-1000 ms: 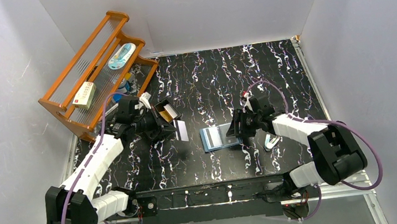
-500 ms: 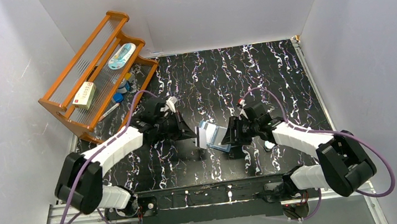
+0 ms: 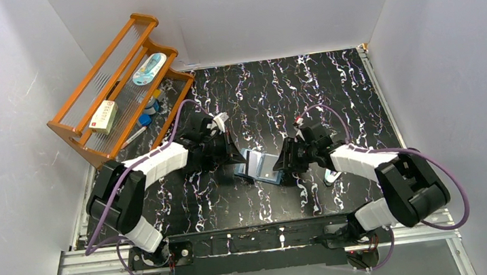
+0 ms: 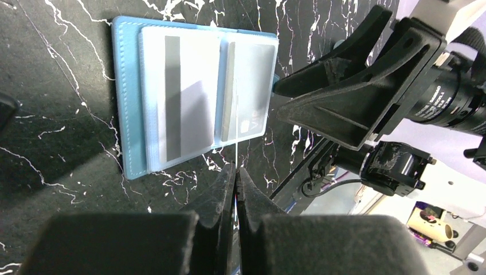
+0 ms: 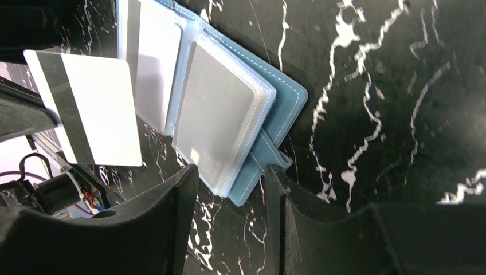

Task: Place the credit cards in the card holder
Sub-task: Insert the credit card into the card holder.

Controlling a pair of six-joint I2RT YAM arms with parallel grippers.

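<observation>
The card holder lies open on the black marbled table, teal cover down and clear pockets up. A white card with a grey stripe sits in its left pocket. My left gripper is shut on a white credit card with a dark stripe. It holds that card on edge over the wallet's middle fold; I cannot tell if they touch. My right gripper is open at the wallet's right edge, with the snap tab between its fingers. In the top view the left gripper and right gripper flank the wallet.
A wooden rack stands at the back left with a white-and-red box and small items on it. A small pale object lies just in front of the right arm. Grey walls close in the table.
My left arm has swung right from beside the rack, carrying the card to the wallet. The right gripper stayed at the wallet's right edge; the wallet shifted slightly.
</observation>
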